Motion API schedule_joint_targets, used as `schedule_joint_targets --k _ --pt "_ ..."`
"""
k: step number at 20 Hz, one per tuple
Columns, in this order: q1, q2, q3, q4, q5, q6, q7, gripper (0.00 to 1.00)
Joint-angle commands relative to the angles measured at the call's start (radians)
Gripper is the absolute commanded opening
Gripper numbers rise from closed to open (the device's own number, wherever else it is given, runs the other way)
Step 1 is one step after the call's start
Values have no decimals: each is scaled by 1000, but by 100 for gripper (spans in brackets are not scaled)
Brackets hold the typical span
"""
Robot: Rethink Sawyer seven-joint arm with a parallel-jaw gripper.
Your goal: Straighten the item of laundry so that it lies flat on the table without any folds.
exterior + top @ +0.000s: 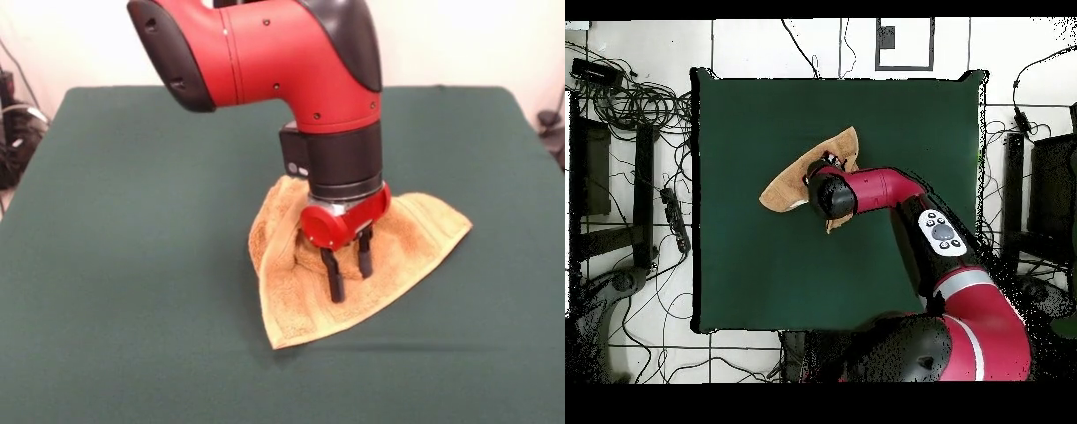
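The item of laundry, an orange-tan towel [415, 234], lies near the middle of the dark green table [132, 265]. Its left part is folded over and bunched into a raised lump, while its right corner lies flat. My gripper [350, 272] points down at a slight slant onto the towel's middle. Its two black fingers [335, 281] stand apart, with their tips at the cloth and towel showing between them. In the overhead view the towel [780, 190] spreads out from under the red wrist [833, 195], which covers the gripper and the towel's centre.
The red arm [965, 300] crosses the table [765, 280] from the robot's side. Cables and black equipment [625, 110] lie on the floor around the table. More dark gear [13, 132] sits beyond the table's left edge in the front view.
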State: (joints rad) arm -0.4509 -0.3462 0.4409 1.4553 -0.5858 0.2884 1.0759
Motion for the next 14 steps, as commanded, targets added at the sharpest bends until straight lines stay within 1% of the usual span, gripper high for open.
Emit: schedule_joint_targets --k 1,4,9,14 --pt "16 211 52 -74 -31 -75 79 100" --pt "18 206 49 -66 -32 -107 101 100" --pt "18 219 53 -64 -21 -109 109 100" --pt "43 212 26 -52 -9 -131 144 100"
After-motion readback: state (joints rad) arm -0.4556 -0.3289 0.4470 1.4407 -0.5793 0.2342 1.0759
